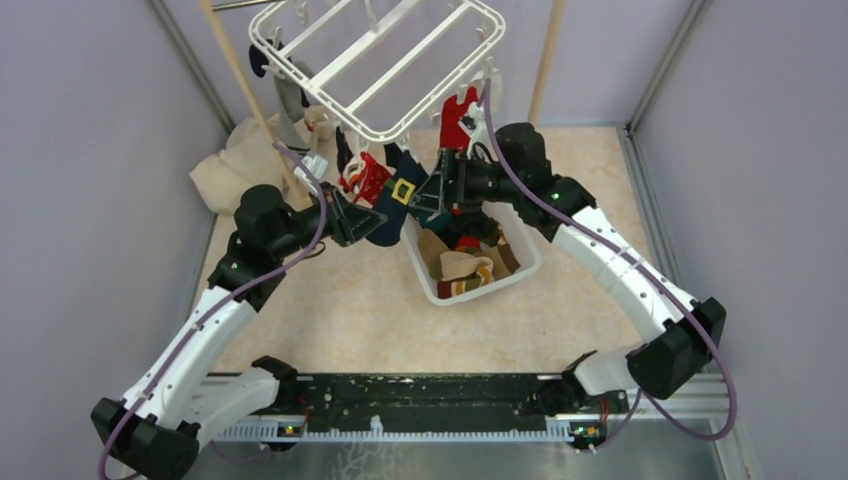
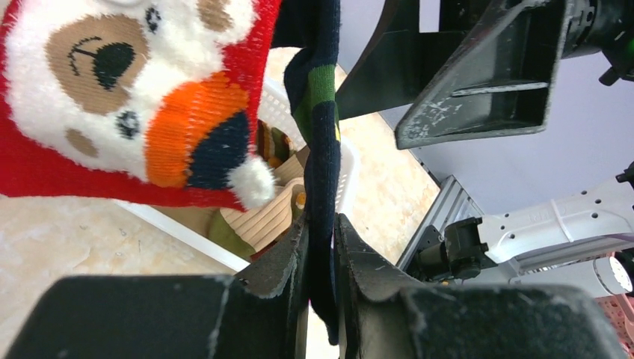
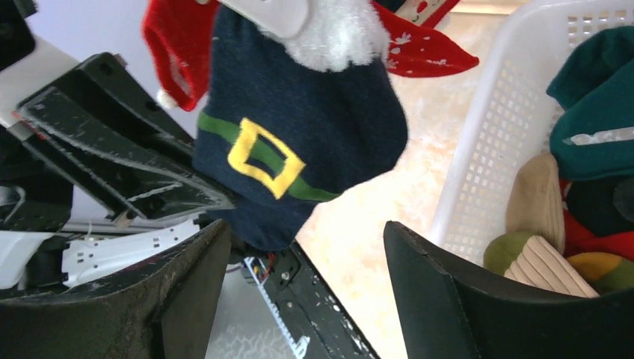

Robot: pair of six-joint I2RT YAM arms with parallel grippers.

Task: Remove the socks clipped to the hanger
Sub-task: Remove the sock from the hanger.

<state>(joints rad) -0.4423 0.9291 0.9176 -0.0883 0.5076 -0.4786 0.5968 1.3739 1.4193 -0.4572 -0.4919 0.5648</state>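
The left gripper [image 2: 321, 233] is clamped on the lower end of the navy sock [image 2: 322, 168] (green band, yellow buckle), which hangs from the near edge of the hanger [image 1: 390, 62]. The right gripper [image 3: 306, 228] gapes beside it, holding nothing. Below are the beige speckled tabletop [image 1: 345, 305] and lilac walls [image 1: 90, 150]. The hanger's far side is cut off.

Premises: a robotics laboratory test cell, not a dwelling. Evidence follows. Plain lilac wall panels [image 1: 90, 150] set in bare aluminium framing [image 1: 190, 70] enclose a speckled beige table [image 1: 350, 310]. The left arm [image 1: 190, 340] and right arm [image 1: 610, 255], both white and black, are bolted to a black mounting rail [image 1: 420, 395] at the near edge, with purple cables [image 1: 734, 390] running exposed. Household goods are few: a white clip hanger [image 1: 385, 60] by wooden poles [image 1: 545, 60], many socks and a white basket [image 1: 525, 262].
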